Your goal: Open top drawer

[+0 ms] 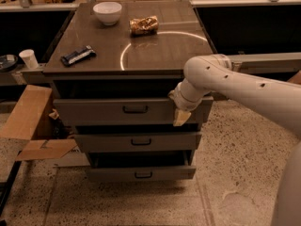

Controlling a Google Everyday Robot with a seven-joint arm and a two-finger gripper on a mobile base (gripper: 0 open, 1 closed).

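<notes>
Top drawer (94, 111) is the uppermost of three grey fronts in the cabinet (155, 55), directly under the work surface. We note a dark gap between its upper edge and that surface. Its black bar handle (135, 109) sits at the centre of the panel, apart from the arm. The gripper (181, 117) hangs in front of the right end of this panel, well right of the handle, its tan lower end over the panel's bottom edge. We cannot tell whether the gripper is released or clenched. On the work surface we see a white bowl (107, 12), a snack bag (144, 25) and a dark wrapped bar (78, 55)
</notes>
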